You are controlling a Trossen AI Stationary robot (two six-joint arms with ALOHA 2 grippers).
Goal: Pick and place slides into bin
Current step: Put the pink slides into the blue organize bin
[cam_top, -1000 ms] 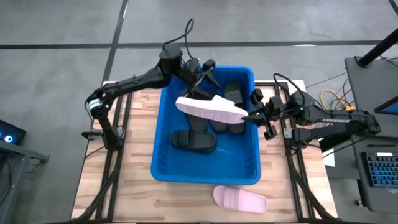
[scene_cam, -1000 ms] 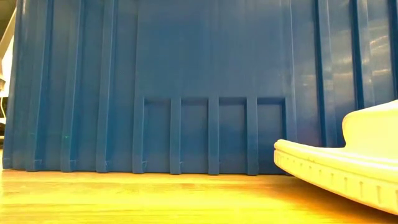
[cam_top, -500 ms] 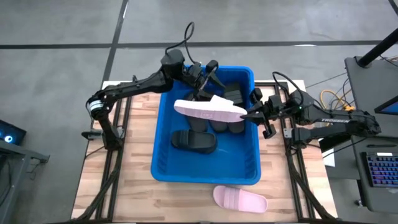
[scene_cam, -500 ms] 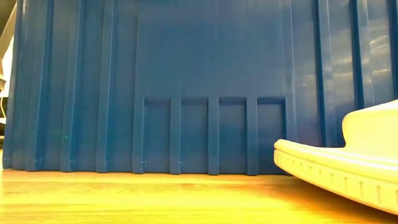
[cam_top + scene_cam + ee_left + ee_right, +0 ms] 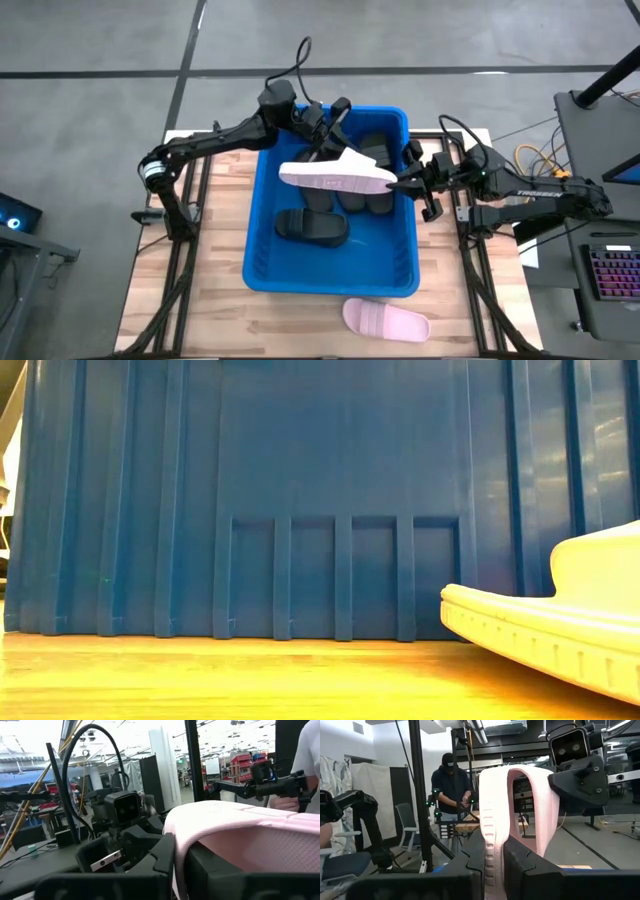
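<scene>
So both arms have the same pink slide (image 5: 336,177) right now, held up over the middle of the blue bin (image 5: 262,245). The right hand (image 5: 400,183) is pinched shut on one end of the sole; in its wrist view the sole edge sits wedged between its two fingers (image 5: 470,857). The left hand (image 5: 325,140) reaches in from the far rim and has clamped shut on the strap side, and its own camera shows pink foam pressed between its fingers (image 5: 165,857).

My guess is it's a handover, or they're just steadying it, since a floppy slide held by one tip wants to droop and twist. Two grips keep it level above the bin instead of snagging on the rim.

Inside the bin there are already black slides: one (image 5: 311,226) lying flat near the middle and a few more (image 5: 372,152) bunched toward the far end under the pink one. The other pink slide (image 5: 386,320) sits out on the wooden counter (image 5: 215,300) just beside the bin's near wall, untouched.

If one hand lets go before the other is ready, it'll probably just drop into the bin anyway, which is fine.
</scene>
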